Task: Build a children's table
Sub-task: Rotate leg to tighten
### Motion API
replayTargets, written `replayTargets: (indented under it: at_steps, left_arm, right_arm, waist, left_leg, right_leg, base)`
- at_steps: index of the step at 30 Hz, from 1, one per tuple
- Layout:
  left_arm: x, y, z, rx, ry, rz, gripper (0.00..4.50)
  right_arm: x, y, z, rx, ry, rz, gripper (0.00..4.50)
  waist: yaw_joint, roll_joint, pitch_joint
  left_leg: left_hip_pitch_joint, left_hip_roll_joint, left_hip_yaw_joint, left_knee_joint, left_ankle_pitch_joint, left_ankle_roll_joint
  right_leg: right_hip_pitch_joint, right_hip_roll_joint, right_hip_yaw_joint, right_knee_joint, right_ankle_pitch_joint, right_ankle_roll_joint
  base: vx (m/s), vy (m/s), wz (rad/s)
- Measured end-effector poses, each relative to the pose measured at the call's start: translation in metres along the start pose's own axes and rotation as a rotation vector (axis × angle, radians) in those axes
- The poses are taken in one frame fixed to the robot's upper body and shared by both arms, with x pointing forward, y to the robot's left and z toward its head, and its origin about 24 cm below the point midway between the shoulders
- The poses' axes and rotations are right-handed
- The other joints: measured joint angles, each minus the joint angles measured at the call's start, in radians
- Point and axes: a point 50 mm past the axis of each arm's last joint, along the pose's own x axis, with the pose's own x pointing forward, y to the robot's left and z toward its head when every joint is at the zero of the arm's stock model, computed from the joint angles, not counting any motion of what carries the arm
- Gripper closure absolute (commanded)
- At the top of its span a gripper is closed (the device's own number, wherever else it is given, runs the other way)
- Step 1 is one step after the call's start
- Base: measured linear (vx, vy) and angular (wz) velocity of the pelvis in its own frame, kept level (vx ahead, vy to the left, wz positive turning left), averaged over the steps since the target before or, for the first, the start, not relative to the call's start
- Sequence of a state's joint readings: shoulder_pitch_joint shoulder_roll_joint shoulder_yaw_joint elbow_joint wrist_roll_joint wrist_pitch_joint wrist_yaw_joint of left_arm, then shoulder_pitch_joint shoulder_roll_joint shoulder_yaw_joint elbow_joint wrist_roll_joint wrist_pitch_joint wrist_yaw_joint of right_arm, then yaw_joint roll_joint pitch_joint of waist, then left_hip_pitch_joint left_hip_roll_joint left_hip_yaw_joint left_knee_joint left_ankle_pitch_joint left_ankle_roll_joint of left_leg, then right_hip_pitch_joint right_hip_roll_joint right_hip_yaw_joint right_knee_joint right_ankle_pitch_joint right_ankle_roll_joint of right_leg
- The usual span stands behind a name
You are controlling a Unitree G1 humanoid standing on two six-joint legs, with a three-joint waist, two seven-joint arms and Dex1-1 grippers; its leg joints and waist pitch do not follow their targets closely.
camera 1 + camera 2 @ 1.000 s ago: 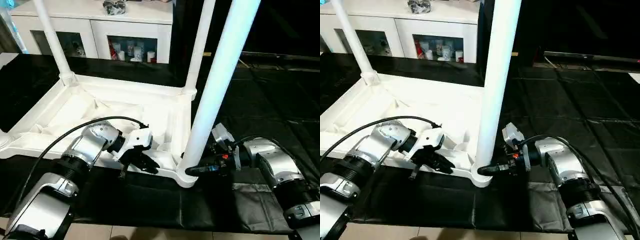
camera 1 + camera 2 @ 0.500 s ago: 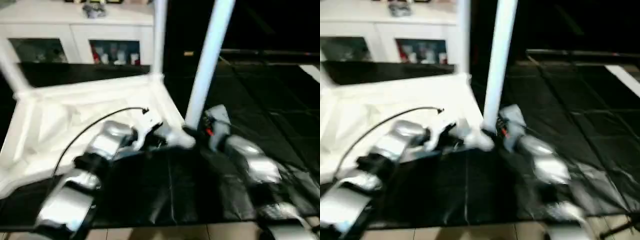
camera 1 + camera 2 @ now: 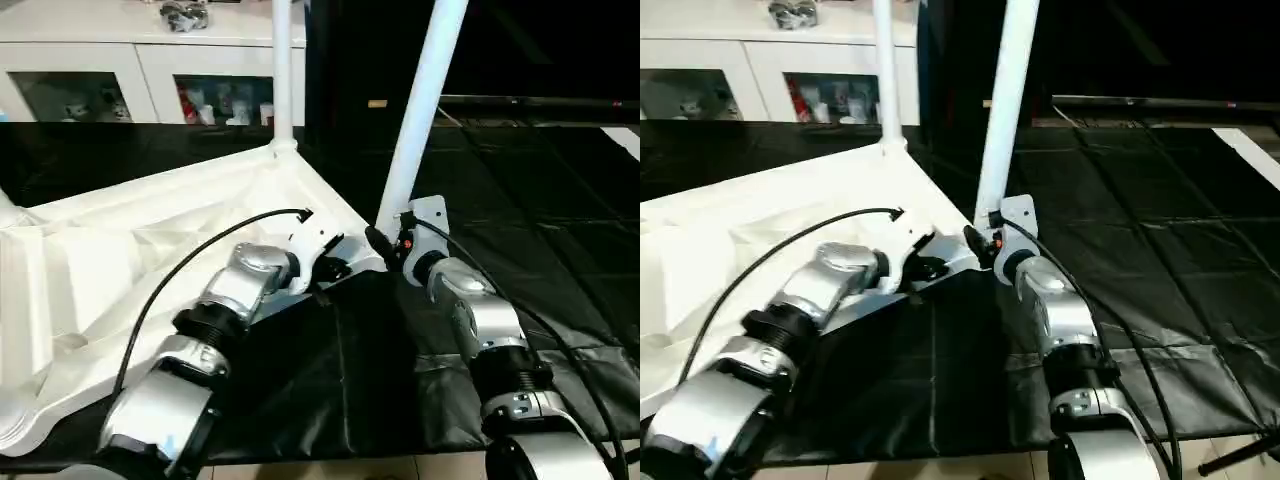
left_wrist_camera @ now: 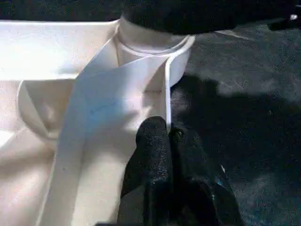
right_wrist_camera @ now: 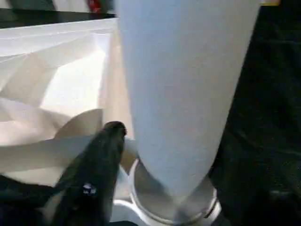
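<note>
The white table top [image 3: 120, 250] lies upside down on black cloth, ribbed underside up. A leg [image 3: 425, 90] stands in the near corner socket [image 3: 372, 262], and another leg [image 3: 283, 70] stands in the far corner. My left gripper [image 3: 328, 268] is at the near rim beside that socket. In the left wrist view its fingers [image 4: 153, 146] are pressed together on the thin rim wall [image 4: 166, 99]. My right gripper [image 3: 383, 243] sits at the base of the near leg [image 5: 183, 84]. One black finger [image 5: 101, 155] stands just beside the tube, slightly apart from it.
A white cabinet [image 3: 130, 50] with glass doors stands behind the table top. Black cloth [image 3: 560, 200] covers the surface to the right and front. A strip of light floor [image 3: 330, 470] shows along the near edge.
The whole view has swung, so the camera has moved. Both grippers stay at the same near corner. The right gripper's jaws stand wider around the leg than before.
</note>
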State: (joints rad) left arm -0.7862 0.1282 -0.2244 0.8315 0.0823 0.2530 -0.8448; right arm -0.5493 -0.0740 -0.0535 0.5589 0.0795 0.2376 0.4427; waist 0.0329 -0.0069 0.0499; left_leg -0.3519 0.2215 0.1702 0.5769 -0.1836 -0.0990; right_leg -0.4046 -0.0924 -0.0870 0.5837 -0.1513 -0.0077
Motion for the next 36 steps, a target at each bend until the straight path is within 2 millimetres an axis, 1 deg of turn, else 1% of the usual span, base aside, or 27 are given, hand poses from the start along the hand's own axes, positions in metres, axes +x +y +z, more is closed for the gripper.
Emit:
replayTargets:
  at_steps: [3, 5, 7, 10, 12, 18, 20, 22, 24, 26, 27, 28, 30, 32, 33, 34, 36]
  left_arm:
    - [-0.007, 0.002, -0.002, 0.034, 0.003, -0.035, 4.50]
    - [-0.014, 0.005, -0.005, 0.064, 0.013, -0.079, 4.50]
    - [-0.021, 0.005, -0.010, 0.095, 0.019, -0.135, 4.50]
    - [-0.030, 0.007, -0.012, 0.138, 0.036, -0.203, 4.50]
    - [-0.035, 0.007, -0.014, 0.167, 0.053, -0.260, 4.50]
    - [-0.045, 0.002, -0.017, 0.232, 0.085, -0.416, 4.50]
    - [-0.050, 0.001, -0.018, 0.246, 0.101, -0.466, 4.50]
    - [-0.053, 0.001, -0.019, 0.250, 0.108, -0.489, 4.50]
    - [-0.056, -0.001, -0.019, 0.274, 0.121, -0.533, 4.50]
    - [-0.057, -0.004, -0.022, 0.289, 0.128, -0.569, 4.50]
    - [-0.057, -0.005, -0.022, 0.295, 0.129, -0.578, 4.50]
    - [-0.057, -0.006, -0.022, 0.299, 0.132, -0.586, 4.50]
    - [-0.057, -0.007, -0.022, 0.308, 0.137, -0.599, 4.50]
    - [-0.057, -0.007, -0.021, 0.311, 0.139, -0.601, 4.50]
    - [-0.057, -0.007, -0.021, 0.312, 0.140, -0.601, 4.50]
    - [-0.057, -0.007, -0.021, 0.314, 0.140, -0.601, 4.50]
    - [-0.057, -0.007, -0.021, 0.317, 0.142, -0.602, 4.50]
  right_arm:
    - [-0.004, -0.001, -0.002, -0.032, 0.008, 0.072, 0.94]
    - [-0.014, -0.007, -0.006, -0.068, 0.028, 0.154, 0.74]
    - [-0.023, -0.009, -0.010, -0.082, 0.056, 0.261, 0.74]
    - [-0.032, -0.012, -0.008, -0.096, 0.069, 0.376, 0.74]
    - [-0.038, -0.013, -0.006, -0.121, 0.086, 0.465, 0.74]
    - [-0.053, -0.020, -0.003, -0.189, 0.121, 0.641, 0.74]
    - [-0.059, -0.023, -0.003, -0.189, 0.143, 0.712, 0.74]
    - [-0.062, -0.023, -0.004, -0.187, 0.158, 0.759, 0.74]
    - [-0.066, -0.022, -0.005, -0.174, 0.185, 0.838, 0.99]
    - [-0.070, -0.023, -0.005, -0.165, 0.200, 0.889, 1.10]
    - [-0.070, -0.022, -0.006, -0.163, 0.208, 0.908, 1.27]
    - [-0.070, -0.020, -0.007, -0.160, 0.213, 0.922, 1.27]
    - [-0.070, -0.018, -0.009, -0.155, 0.222, 0.944, 1.49]
    - [-0.069, -0.017, -0.011, -0.148, 0.226, 0.958, 1.55]
    - [-0.068, -0.017, -0.011, -0.147, 0.225, 0.961, 1.73]
    - [-0.068, -0.017, -0.011, -0.147, 0.224, 0.964, 1.73]
    - [-0.068, -0.016, -0.012, -0.144, 0.223, 0.979, 1.93]
  waist:
    - [0.001, 0.000, 0.000]
    - [0.007, 0.000, 0.000]
    - [0.011, 0.000, 0.000]
    - [0.017, 0.002, 0.001]
    - [0.027, 0.002, 0.001]
    - [0.054, 0.002, 0.001]
    - [0.060, 0.002, 0.001]
    - [0.062, 0.002, 0.001]
    - [0.063, 0.001, 0.001]
    - [0.066, 0.001, 0.001]
    - [0.067, 0.001, 0.002]
    - [0.069, 0.001, 0.002]
    - [0.071, 0.001, 0.002]
    - [0.069, 0.001, 0.002]
    - [0.068, 0.001, 0.002]
    - [0.068, 0.001, 0.002]
    - [0.068, 0.001, 0.002]
  left_leg:
    - [0.000, 0.001, 0.000, -0.003, 0.000, 0.000]
    - [0.000, 0.002, 0.000, -0.003, 0.000, 0.000]
    - [0.000, 0.002, 0.001, -0.003, 0.000, 0.000]
    - [0.001, 0.003, 0.001, -0.002, 0.000, 0.000]
    - [0.001, 0.003, 0.001, -0.001, 0.000, 0.000]
    - [0.001, 0.004, 0.002, 0.000, 0.000, 0.000]
    - [0.000, 0.004, 0.002, 0.000, 0.000, 0.000]
    - [0.000, 0.004, 0.002, 0.001, 0.000, 0.000]
    - [0.000, 0.004, 0.002, 0.002, 0.000, 0.000]
    - [0.000, 0.004, 0.002, 0.003, 0.000, 0.000]
    - [0.000, 0.004, 0.002, 0.003, 0.000, 0.000]
    - [0.000, 0.004, 0.002, 0.004, 0.000, 0.000]
    - [0.000, 0.004, 0.002, 0.007, 0.000, 0.000]
    - [0.001, 0.004, 0.002, 0.009, 0.000, 0.000]
    - [0.001, 0.004, 0.002, 0.009, 0.000, 0.000]
    - [0.001, 0.004, 0.002, 0.009, 0.000, 0.000]
    - [0.001, 0.004, 0.002, 0.009, 0.000, 0.000]
  right_leg:
    - [-0.001, 0.001, -0.001, 0.000, -0.001, 0.000]
    - [-0.002, 0.001, -0.002, 0.000, -0.002, -0.001]
    - [-0.002, 0.001, -0.002, 0.000, -0.002, -0.002]
    - [-0.002, 0.000, -0.002, 0.000, -0.002, -0.002]
    - [-0.002, -0.001, -0.001, 0.000, -0.002, -0.002]
    - [-0.002, -0.001, -0.001, 0.001, -0.002, -0.002]
    - [-0.002, -0.001, -0.001, 0.001, -0.002, -0.002]
    - [-0.002, -0.001, -0.001, 0.002, -0.002, -0.002]
    - [-0.002, -0.002, -0.001, 0.002, -0.002, -0.002]
    - [-0.002, -0.002, -0.001, 0.003, -0.002, -0.002]
    - [-0.002, -0.002, -0.001, 0.004, -0.002, -0.002]
    - [-0.002, -0.002, -0.001, 0.005, -0.002, -0.002]
    - [-0.002, -0.002, -0.001, 0.008, -0.002, -0.002]
    - [-0.002, -0.002, -0.001, 0.010, -0.003, -0.002]
    - [-0.002, -0.002, 0.000, 0.010, -0.003, -0.002]
    - [-0.002, -0.002, 0.000, 0.011, -0.003, -0.002]
    - [-0.002, -0.002, 0.000, 0.011, -0.002, -0.002]
  base:
    - [0.000, 0.000, 0.00]
    - [0.000, 0.000, 0.00]
    - [0.000, 0.000, 0.00]
    - [0.000, 0.000, 0.00]
    - [0.000, 0.000, 0.00]
    - [0.000, 0.000, 0.00]
    - [0.000, 0.000, 0.00]
    - [0.000, 0.000, 0.00]
    - [0.000, 0.000, 0.00]
    - [0.000, 0.000, 0.00]
    - [0.000, 0.000, 0.00]
    - [0.000, 0.000, 0.00]
    - [0.000, 0.000, 0.00]
    - [0.000, 0.000, 0.00]
    - [0.000, 0.000, 0.00]
    - [0.000, 0.000, 0.00]
    - [0.000, 0.000, 0.00]
